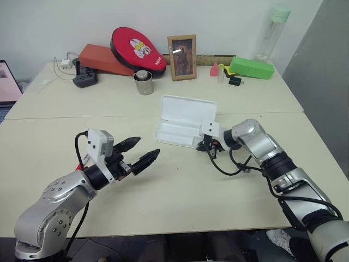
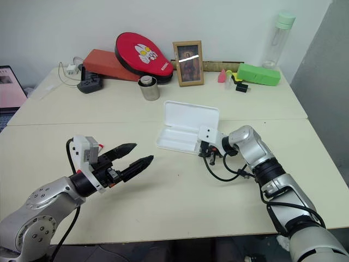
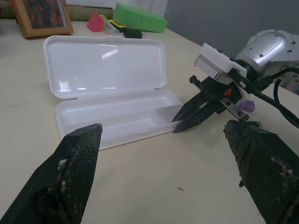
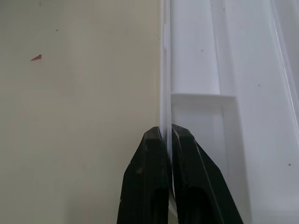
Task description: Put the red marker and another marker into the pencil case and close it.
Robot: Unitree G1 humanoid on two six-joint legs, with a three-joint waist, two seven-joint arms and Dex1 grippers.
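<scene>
The white pencil case lies open at mid-table, lid tipped back and the shallow tray toward me with nothing in it. My right gripper is shut on the tray's thin front wall near its right corner, angled down from the right. A small lilac piece, seemingly the other marker, peeks out on the table behind that gripper, mostly hidden. The red marker is mostly hidden behind my left gripper. My left gripper hangs open above the table, left of the case and pointing at it, holding nothing.
Along the back of the table stand a green oblong box, a framed picture, a metal cup, a red pad, a tall bottle and a power strip. The right arm's cable loops on the table.
</scene>
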